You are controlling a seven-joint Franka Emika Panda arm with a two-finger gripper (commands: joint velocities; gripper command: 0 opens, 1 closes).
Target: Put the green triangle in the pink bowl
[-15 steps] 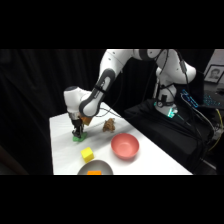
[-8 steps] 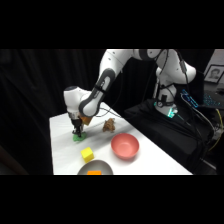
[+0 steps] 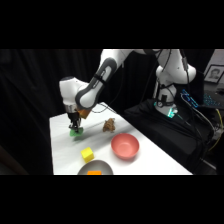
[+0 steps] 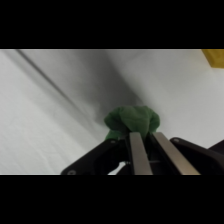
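A rectangular white table (image 3: pixel 62 155) stands before dark black curtains (image 3: pixel 30 90) — dim all round. At right, a black cloth-draped stand (image 3: pixel 170 135) carries tangled cables and small glowing teal lights (image 3: pixel 172 112).

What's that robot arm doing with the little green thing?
The white arm has its end effector down on the green triangle near the table's far left side. Its fingers look nearly together right at the block. The pink bowl, where the block should go, sits off to the right with nothing in it yet.
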